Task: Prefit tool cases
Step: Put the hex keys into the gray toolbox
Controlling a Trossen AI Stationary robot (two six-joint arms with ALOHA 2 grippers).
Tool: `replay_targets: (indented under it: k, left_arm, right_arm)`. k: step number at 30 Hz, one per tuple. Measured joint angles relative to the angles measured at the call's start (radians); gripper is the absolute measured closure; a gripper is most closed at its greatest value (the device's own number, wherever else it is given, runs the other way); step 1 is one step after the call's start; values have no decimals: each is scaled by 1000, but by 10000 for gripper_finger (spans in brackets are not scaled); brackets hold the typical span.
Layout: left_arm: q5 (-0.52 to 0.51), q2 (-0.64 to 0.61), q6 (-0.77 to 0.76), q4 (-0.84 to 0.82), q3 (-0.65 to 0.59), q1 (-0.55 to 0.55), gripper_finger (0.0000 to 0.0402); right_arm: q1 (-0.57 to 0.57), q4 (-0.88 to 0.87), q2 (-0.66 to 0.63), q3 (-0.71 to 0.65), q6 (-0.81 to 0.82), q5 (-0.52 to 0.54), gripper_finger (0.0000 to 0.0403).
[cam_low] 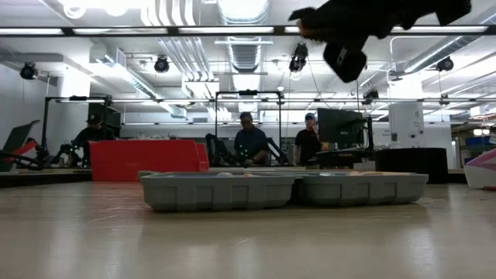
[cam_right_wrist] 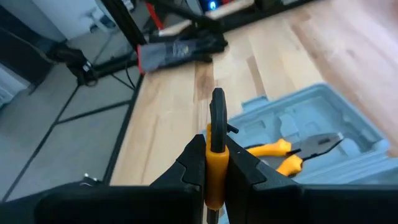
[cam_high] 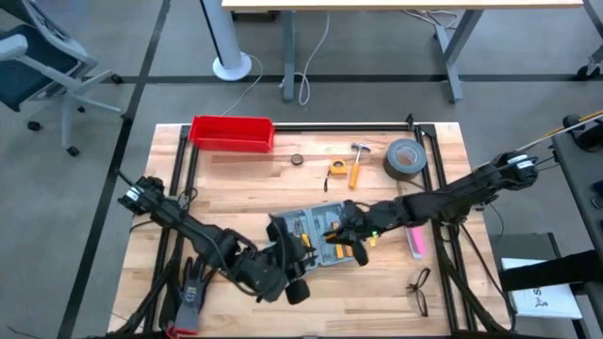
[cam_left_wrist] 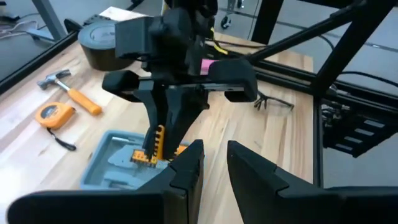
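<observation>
Left gripper (cam_high: pixel 300 273) low near front edge of table (cam_high: pixel 245 179), fingers a little apart, holding nothing, just beside open tool case (cam_high: pixel 306 233). Tool case flat in middle of table, yellow pliers (cam_right_wrist: pixel 289 154) lying inside. Right gripper (cam_high: pixel 341 237) over the case, squeezed tight on a yellow and black tool (cam_right_wrist: pixel 215 149). Hammer (cam_high: pixel 358 162) and tape roll (cam_high: pixel 405 158) farther back.

Both arms crowded over open case (cam_high: pixel 306 235)

Overhead, table-level and two close wrist cameras, all sharing the open tool case (cam_high: pixel 306 233).
</observation>
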Motion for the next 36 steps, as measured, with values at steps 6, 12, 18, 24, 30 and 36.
replay_targets:
  k: [6,12,18,24,30,36]
  left_arm:
    - [-28,0,-75,-2,-52,-37,325]
    - [-30,1,-153,18,-126,-58,325]
    - [-40,-3,-217,22,-185,-78,326]
    - [-43,-6,-299,29,-259,-92,326]
    - [-44,-12,-358,51,-326,-101,326]
    - [-44,-18,-388,81,-378,-105,326]
  right_arm:
    - [0,11,98,59,-2,-4,390]
    - [-3,8,133,83,-7,-22,390]
    - [-8,6,137,87,-18,-30,390]
    - [-18,8,148,87,-18,-52,389]
    - [-18,13,189,92,-16,-61,389]
    - [-25,14,268,154,-23,-102,389]
